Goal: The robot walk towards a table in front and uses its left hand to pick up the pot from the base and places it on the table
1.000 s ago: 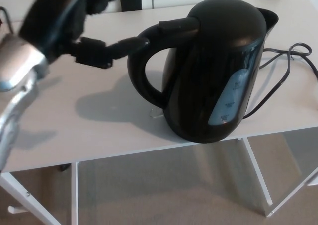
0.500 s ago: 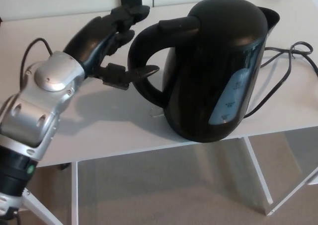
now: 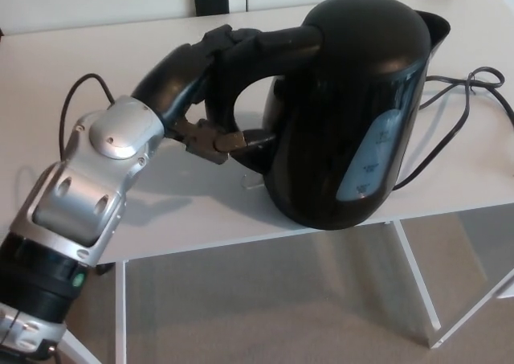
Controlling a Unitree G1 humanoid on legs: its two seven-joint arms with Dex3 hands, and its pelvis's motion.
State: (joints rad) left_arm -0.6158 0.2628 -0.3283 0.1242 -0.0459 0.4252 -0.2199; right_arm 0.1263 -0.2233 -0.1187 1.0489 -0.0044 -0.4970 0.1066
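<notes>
A black pot (image 3: 353, 99) is standing near the front edge of a white table (image 3: 48, 67). The left hand (image 3: 193, 79) is gripping its handle (image 3: 281, 41), fingers curling over the top and thumb seemingly through the loop. The markings on the water gauge (image 3: 373, 159) are too blurred to read. A black cord (image 3: 466, 91) is trailing behind.

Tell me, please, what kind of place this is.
Likely a room in a home or office, though not certain: a white table, a black electric kettle with its power cord, and a beige floor.
</notes>
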